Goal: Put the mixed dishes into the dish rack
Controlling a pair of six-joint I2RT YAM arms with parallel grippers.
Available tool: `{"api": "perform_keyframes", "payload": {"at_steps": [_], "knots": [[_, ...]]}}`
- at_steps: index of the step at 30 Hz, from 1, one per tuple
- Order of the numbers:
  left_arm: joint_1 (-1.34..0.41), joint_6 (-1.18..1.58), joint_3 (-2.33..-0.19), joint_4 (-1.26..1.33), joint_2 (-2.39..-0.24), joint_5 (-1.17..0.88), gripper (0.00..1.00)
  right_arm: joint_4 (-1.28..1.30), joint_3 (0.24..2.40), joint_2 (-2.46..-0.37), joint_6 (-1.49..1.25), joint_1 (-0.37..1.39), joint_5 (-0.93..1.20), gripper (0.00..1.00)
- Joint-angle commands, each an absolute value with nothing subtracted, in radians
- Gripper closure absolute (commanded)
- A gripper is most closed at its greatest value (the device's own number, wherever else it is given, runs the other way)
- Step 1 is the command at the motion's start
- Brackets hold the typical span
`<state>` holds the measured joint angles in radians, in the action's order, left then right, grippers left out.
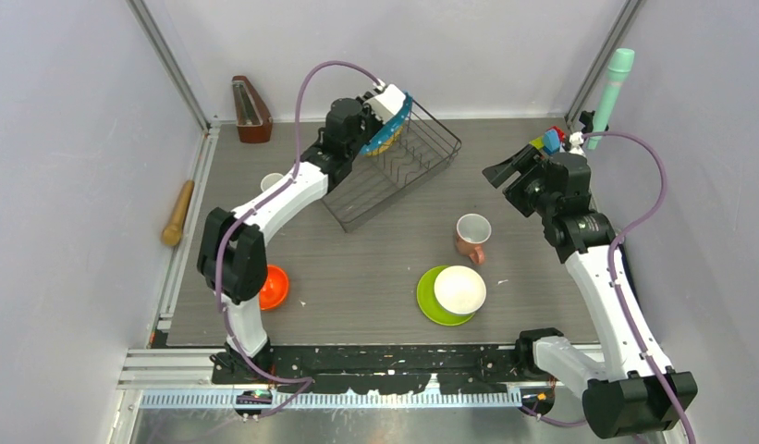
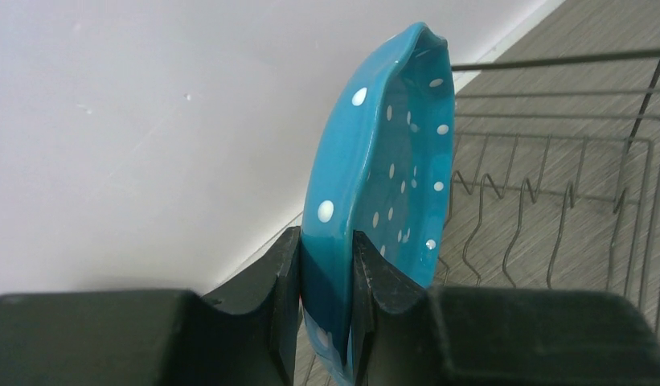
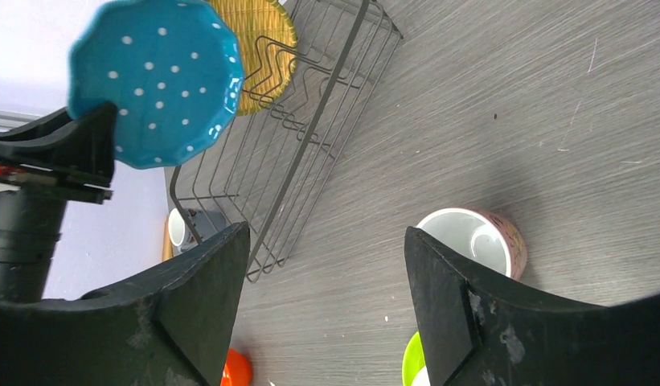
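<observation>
**Dish rack** (image 1: 385, 180): far centre of the desk (image 1: 357, 268), set askew.
- Loaded: yellow woven plate (image 3: 258, 44), apparently standing among the tines at the far end.
- In hand: teal dotted plate (image 2: 383, 185), on edge, over the rack's far end near the woven plate; not yet seated.
- Outstanding, by judgement five items:
  - pink mug (image 1: 472, 233), mid-desk
  - white bowl (image 1: 459, 289), sitting on the green plate (image 1: 426, 298)
  - orange bowl (image 1: 274, 287), near left
  - small grey mug (image 1: 272, 181), left of the rack

**Left tool** (image 2: 326, 249): clenched on the teal plate's rim. The arm is stretched forward to the rack's far corner.

**Right tool** (image 3: 326, 237): released and empty. The arm is raised at the right rear, facing the rack.
</observation>
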<state>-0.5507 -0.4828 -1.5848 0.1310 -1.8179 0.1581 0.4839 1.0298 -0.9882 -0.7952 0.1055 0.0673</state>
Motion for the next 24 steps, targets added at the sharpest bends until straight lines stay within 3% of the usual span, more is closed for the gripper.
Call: {"api": "perform_keyframes", "payload": {"at_steps": [1, 24], "knots": [[-0.555, -0.541, -1.681, 0.404, -1.820, 0.197, 1.00, 0.424, 1.080, -1.004, -0.780, 0.110, 0.055, 0.24], [-0.554, -0.622, -1.741, 0.512, -2.014, 0.235, 1.00, 0.391, 1.081, -1.051, -0.793, 0.109, 0.098, 0.24]]}}
